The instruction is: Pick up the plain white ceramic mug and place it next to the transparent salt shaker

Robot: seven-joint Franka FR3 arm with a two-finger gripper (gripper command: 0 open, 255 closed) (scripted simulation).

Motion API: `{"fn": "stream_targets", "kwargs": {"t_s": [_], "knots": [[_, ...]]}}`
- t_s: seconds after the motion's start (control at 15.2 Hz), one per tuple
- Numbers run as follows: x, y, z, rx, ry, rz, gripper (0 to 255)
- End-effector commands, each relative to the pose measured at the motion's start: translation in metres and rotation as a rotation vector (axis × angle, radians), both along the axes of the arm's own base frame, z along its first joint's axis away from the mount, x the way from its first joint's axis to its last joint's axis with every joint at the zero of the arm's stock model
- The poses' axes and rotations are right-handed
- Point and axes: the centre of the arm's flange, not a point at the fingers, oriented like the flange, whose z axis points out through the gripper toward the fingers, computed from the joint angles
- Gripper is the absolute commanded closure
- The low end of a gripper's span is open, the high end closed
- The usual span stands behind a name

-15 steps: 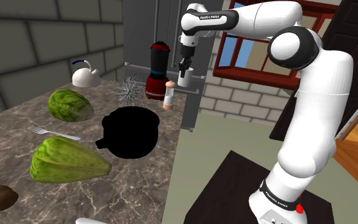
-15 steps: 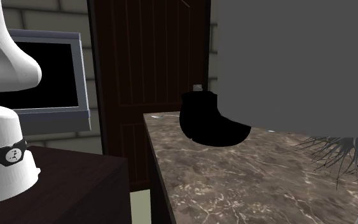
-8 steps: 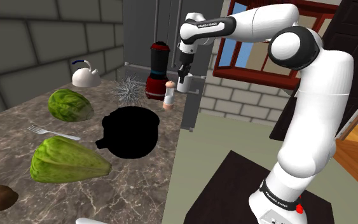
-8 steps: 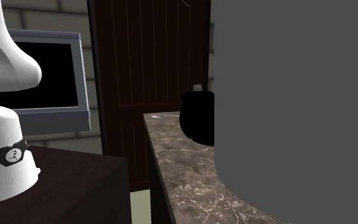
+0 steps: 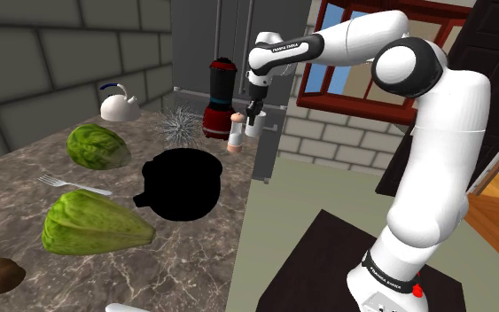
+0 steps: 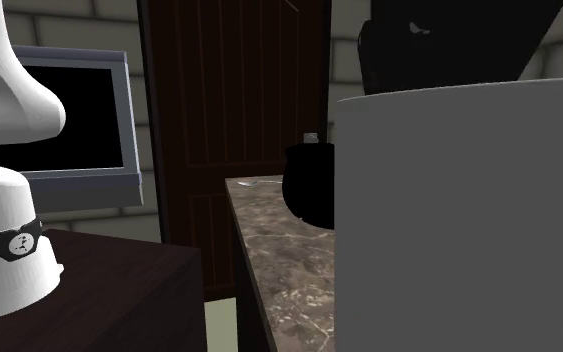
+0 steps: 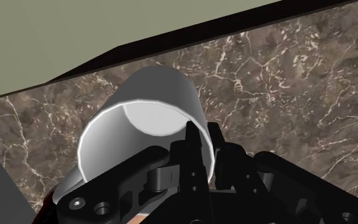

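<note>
Several things crowd the counter (image 5: 26,168) toward the shoulder view's left, a kettle (image 5: 119,105) and a black pot (image 5: 181,184) among them, so the free ground lies farther right, near the edge. Next stands the blender (image 5: 221,96), then the salt shaker (image 5: 235,133), upright. Just beside it on the right hangs the white mug (image 5: 255,127), low over the counter's edge (whether its base touches the stone cannot be told). The gripper (image 5: 255,108) holds it from above, jaws closed on the mug's wall. In the wrist view the fingers (image 7: 190,137) pinch the rim, one inside and one outside, which keeps the mug level for a straight descent. The placing looks nearly done, with only the setting down and the release left.
</note>
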Motion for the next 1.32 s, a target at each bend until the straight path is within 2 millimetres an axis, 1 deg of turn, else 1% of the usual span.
{"fn": "stream_targets", "kwargs": {"t_s": [0.0,1.06,1.25], "knots": [[0.000,0.000,-0.011,0.000,-0.001,0.000,255],[0.000,0.000,-0.096,0.000,-0.001,0.000,255],[0.000,0.000,-0.098,0.000,-0.001,0.000,255]]}}
